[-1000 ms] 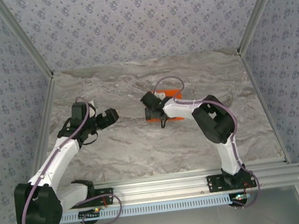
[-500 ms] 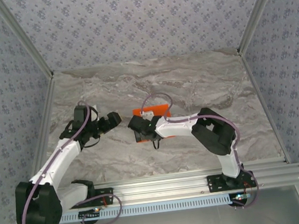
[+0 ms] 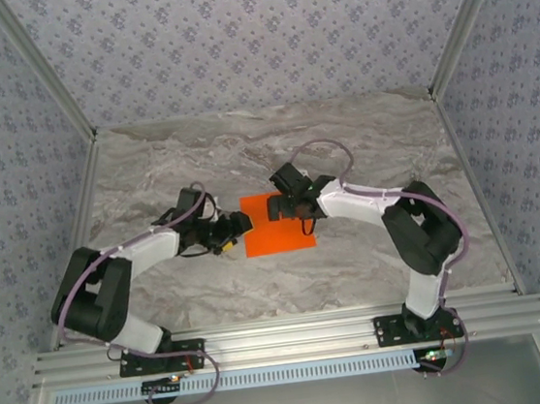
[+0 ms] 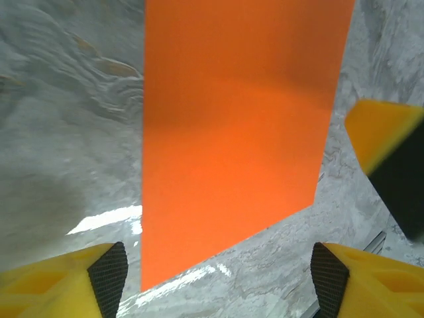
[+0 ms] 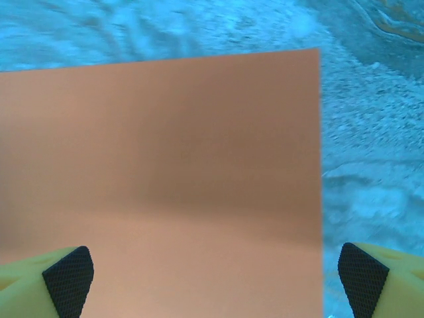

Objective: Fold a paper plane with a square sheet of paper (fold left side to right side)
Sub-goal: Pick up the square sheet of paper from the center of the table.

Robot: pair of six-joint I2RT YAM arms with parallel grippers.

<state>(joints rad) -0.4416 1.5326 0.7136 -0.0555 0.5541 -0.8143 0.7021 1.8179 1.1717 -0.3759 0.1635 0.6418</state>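
The square sheet of paper (image 3: 278, 224) lies flat and uncreased on the marble table, bright orange. My left gripper (image 3: 238, 227) sits open at the sheet's left edge. In the left wrist view the sheet (image 4: 238, 126) lies just ahead of that gripper (image 4: 218, 291), whose yellow fingers (image 4: 59, 283) are spread wide. My right gripper (image 3: 292, 203) hovers open at the sheet's far edge. In the right wrist view the sheet (image 5: 165, 179) spans the gap of this gripper (image 5: 212, 295). The paper plane is out of view.
The grey marble table (image 3: 372, 151) is bounded by patterned walls and aluminium rails (image 3: 285, 337) at the near edge. A yellow fingertip of the right gripper (image 4: 381, 129) shows in the left wrist view, beyond the sheet's right edge.
The right gripper dragged the sheet left and nearer, then let go and drew back to its far edge. The left arm swung right and low to the sheet's left edge.
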